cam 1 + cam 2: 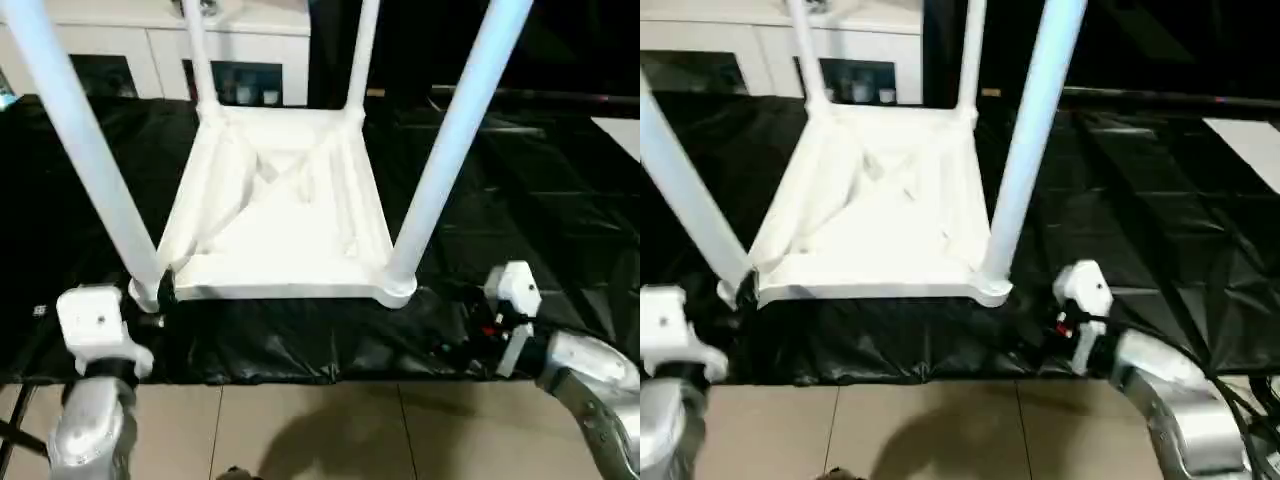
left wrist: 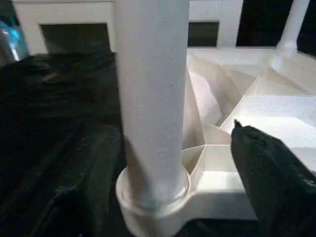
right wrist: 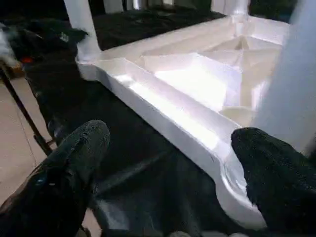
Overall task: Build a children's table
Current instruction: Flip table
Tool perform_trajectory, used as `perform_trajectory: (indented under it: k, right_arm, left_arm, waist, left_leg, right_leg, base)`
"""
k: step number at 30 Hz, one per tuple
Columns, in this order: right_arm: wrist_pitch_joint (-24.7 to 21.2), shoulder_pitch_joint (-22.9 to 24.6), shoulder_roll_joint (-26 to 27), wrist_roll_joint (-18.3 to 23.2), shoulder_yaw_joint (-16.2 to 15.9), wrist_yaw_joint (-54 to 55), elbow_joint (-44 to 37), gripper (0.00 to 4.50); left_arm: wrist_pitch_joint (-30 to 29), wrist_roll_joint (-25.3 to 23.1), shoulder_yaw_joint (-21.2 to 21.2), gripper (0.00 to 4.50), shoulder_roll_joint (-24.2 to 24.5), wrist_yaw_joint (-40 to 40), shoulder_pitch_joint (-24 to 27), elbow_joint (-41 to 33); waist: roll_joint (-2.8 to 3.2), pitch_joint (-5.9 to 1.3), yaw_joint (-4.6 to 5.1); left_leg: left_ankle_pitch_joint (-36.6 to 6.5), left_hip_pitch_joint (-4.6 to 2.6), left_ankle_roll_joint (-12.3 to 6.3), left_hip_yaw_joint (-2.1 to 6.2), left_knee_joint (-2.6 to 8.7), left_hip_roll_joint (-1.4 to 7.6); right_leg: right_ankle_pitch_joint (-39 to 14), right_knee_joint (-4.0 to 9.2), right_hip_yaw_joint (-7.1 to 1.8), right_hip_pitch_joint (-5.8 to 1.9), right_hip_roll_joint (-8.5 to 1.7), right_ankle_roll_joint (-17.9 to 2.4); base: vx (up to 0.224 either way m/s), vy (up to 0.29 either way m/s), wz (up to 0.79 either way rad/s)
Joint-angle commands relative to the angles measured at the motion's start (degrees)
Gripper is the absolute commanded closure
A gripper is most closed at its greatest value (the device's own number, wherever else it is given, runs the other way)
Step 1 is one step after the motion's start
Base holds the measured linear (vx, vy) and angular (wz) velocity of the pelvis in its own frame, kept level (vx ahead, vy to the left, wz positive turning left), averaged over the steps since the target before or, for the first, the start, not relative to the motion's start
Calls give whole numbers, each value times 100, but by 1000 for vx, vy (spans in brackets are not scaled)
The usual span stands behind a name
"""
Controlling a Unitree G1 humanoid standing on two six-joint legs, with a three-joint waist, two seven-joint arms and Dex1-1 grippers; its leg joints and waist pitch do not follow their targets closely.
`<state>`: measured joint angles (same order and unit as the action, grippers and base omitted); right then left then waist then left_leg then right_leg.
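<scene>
Black plastic sheeting (image 1: pixel 520 200) covers the counter in front of us, and at 12 o'clock behind it we see a white cabinet (image 1: pixel 150 45) with dark glass doors. Beige floor tiles (image 1: pixel 330 430) show along the near edge at 6 o'clock.

We see the children's table lying upside down in the middle of the sheeting. Its white tabletop (image 1: pixel 290 215) rests with the ribbed underside facing up, and the four white tube legs stand upright in the rounded corner sockets. The near left leg (image 1: pixel 85 150) rises at about 9 o'clock from the tabletop centre, the near right leg (image 1: pixel 450 150) at about 4 o'clock, and the two far legs (image 1: pixel 195 50) (image 1: pixel 362 50) stand at 11 and 1 o'clock, close to the cabinet.

Our left claw (image 2: pixel 168 197) is at the near left corner socket (image 2: pixel 153 207). In the left wrist view one black finger (image 2: pixel 271 173) shows just beside the tabletop, with the leg standing wide of it; this claw is spread. The left forearm (image 1: pixel 90 400) comes up at 7 o'clock.

Our right claw (image 3: pixel 173 182) is spread wide. In the right wrist view its two black fingers (image 3: pixel 74 163) stand well apart, one over the sheeting and the other in front of the near right corner of the tabletop, and they hold nothing. The right forearm (image 1: pixel 590 385) enters at 4 o'clock, near that corner.
</scene>
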<state>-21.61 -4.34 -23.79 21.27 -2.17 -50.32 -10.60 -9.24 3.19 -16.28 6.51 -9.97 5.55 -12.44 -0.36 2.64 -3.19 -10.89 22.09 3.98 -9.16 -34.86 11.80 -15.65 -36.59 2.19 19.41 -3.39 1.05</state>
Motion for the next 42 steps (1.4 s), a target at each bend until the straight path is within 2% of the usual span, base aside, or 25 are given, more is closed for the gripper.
perform_trajectory:
  k: [1, 4, 7, 9, 13, 16, 19, 20, 23, 24, 25, 28, 30, 35, 36, 38, 42]
  right_arm:
    - [181, -245, 129, -253, -221, 100, 318, 0]
    - [349, -596, 372, -534, -497, 245, 770, 0]
    - [358, -750, 503, -490, -604, 181, 870, 0]
    - [366, -798, 527, -429, -651, 74, 882, 0]
    - [452, -854, 481, -329, -816, -348, 968, 0]
    - [507, -906, 484, -300, -933, -560, 1039, 0]
    - [582, -952, 510, -356, -982, -571, 1129, 0]
    - [593, -966, 513, -360, -990, -581, 1152, 0]
    - [678, -1041, 542, -399, -1002, -587, 1258, 0]
    - [687, -1049, 547, -406, -996, -586, 1262, 0]
    - [696, -1055, 550, -414, -992, -584, 1264, 0]
    - [673, -1040, 548, -390, -988, -604, 1228, 0]
    - [658, -984, 531, -364, -1014, -624, 1168, 0]
    - [619, -902, 521, -325, -1010, -577, 1083, 0]
    - [598, -879, 519, -320, -997, -545, 1052, 0]
    - [544, -814, 509, -313, -973, -487, 975, 0]
    - [434, -758, 532, -361, -942, -324, 987, 0]
  left_arm:
    - [-84, 19, -35, 24, 151, -90, -185, 344]
    - [-298, -34, -72, 13, 397, -32, -518, 829]
    - [-423, 17, -194, 6, 434, 150, -715, 990]
    - [-462, 113, -263, 39, 397, 216, -788, 1003]
    - [-506, 213, -317, 45, 302, 345, -895, 1025]
    - [-537, 361, -291, 87, 267, 288, -957, 1084]
    - [-518, 351, -245, 82, 284, 259, -972, 1103]
    - [-522, 375, -251, 128, 271, 261, -983, 1105]
    - [-591, 454, -281, 119, 238, 288, -1033, 1101]
    - [-641, 492, -286, 156, 223, 295, -1031, 1076]
    - [-686, 526, -289, 169, 210, 300, -1028, 1052]
    - [-848, 867, -396, 171, 59, 302, -1066, 976]
    - [-1041, 1278, -539, 213, -144, 366, -1153, 901]
    - [-1507, 2220, -825, 216, -557, 450, -1392, 812]
    - [-1666, 2413, -833, 216, -617, 427, -1443, 788]
    - [-1953, 2712, -803, 216, -761, 461, -1549, 715]
    - [-2132, 2773, -704, 216, -871, 487, -1617, 627]
  waist:
    - [35, -282, -2]
    - [46, -319, -23]
    - [61, -339, -57]
    - [64, -339, -86]
    - [78, -322, -133]
    - [62, -314, -150]
    - [57, -305, -153]
    - [59, -312, -164]
    - [48, -318, -184]
    - [50, -319, -185]
    - [43, -324, -191]
    - [35, -324, -200]
    - [17, -327, -201]
    - [6, -313, -203]
    - [-12, -309, -203]
    - [7, -310, -222]
    - [-2, -308, -280]
  left_leg:
    - [-835, -95, -46, 74, 452, 126]
    - [-546, -98, -64, 67, 419, 120]
    - [-530, -108, -97, 62, 413, 137]
    - [-544, -104, -122, 64, 417, 145]
    - [-843, -113, -84, 61, 440, 165]
    - [-962, -111, -51, 65, 455, 165]
    - [-1001, -117, -34, 58, 460, 160]
    - [-982, -122, -32, 57, 452, 164]
    - [-870, -110, -34, 55, 454, 165]
    - [-854, -111, -33, 57, 452, 163]
    - [-807, -114, -51, 54, 445, 162]
    - [-746, -109, -60, 45, 440, 159]
    - [-750, -110, -69, 39, 433, 155]
    - [-753, -103, -109, 28, 434, 154]
    - [-746, -103, -129, 23, 431, 149]
    - [-697, -110, -141, 12, 422, 149]
    - [-614, -107, -174, -1, 419, 154]
  right_leg:
    - [323, 474, -207, -42, -362, -925]
    - [869, 400, -203, -52, -346, -989]
    - [1305, 355, -198, -71, -349, -1102]
    - [1408, 346, -193, -86, -354, -1130]
    - [1116, 379, -200, -81, -379, -1151]
    - [881, 394, -204, -81, -382, -1156]
    - [669, 407, -209, -63, -381, -1161]
    - [676, 405, -214, -65, -385, -1159]
    - [782, 388, -212, -67, -382, -1149]
    - [807, 387, -209, -69, -380, -1152]
    - [884, 382, -212, -69, -377, -1155]
    - [978, 370, -211, -72, -378, -1180]
    - [953, 367, -211, -80, -380, -1193]
    - [760, 392, -219, -76, -380, -1176]
    - [702, 402, -219, -75, -381, -1176]
    - [644, 399, -223, -64, -385, -1211]
    - [691, 405, -224, -58, -370, -1182]
  base:
    - [0, 0, 0]
    - [0, 0, 0]
    - [0, 0, 0]
    - [0, 0, 0]
    - [0, 0, 0]
    - [0, 0, 0]
    - [0, 0, 0]
    - [0, 0, 0]
    - [0, 0, 0]
    - [0, 0, 0]
    - [0, 0, 0]
    - [0, 0, 0]
    - [0, 0, 0]
    - [0, 0, 0]
    - [0, 0, 0]
    - [0, 0, 0]
    - [0, 0, 0]
